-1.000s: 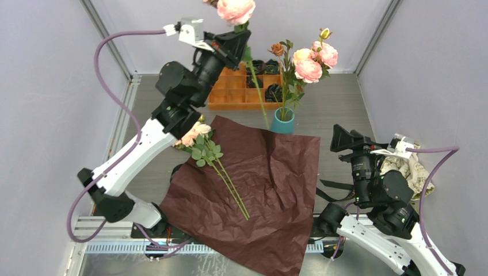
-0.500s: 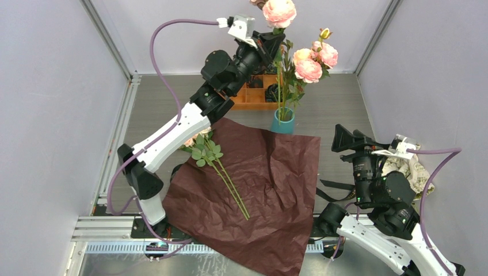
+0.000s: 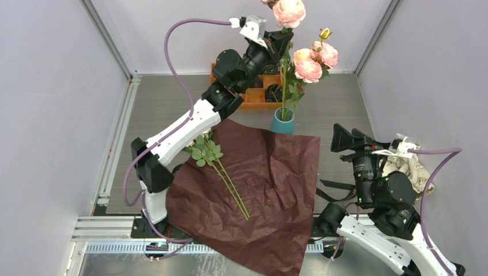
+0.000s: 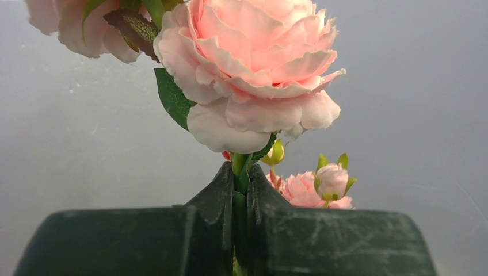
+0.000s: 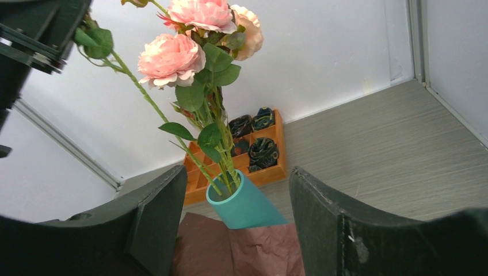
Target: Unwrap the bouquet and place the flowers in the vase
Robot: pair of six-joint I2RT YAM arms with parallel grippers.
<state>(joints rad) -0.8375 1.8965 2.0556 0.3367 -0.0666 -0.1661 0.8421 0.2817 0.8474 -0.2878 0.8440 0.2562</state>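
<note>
**Rose brought over to the vase**

Across the flattened dark red paper point(image 3: 259, 195), your left arm point(image 3: 184, 123) has swung from the left side to above the teal vase point(image 3: 282, 123). Its jaws are clamped on a pink rose point(image 3: 289, 11), whose stem reaches the vase's mouth, so lowering looks next. The right jaws stand apart, empty. The vase, just behind the paper, holds several roses point(image 3: 311, 63). Two leafy stems point(image 3: 230, 184) wait on the paper.

Left arm point(image 3: 184, 123) raised, stretched forward, left tool point(image 3: 282, 41) pinched closed, right arm point(image 3: 374, 230) folded low, right tool point(image 3: 344, 138) gaping wide
</note>
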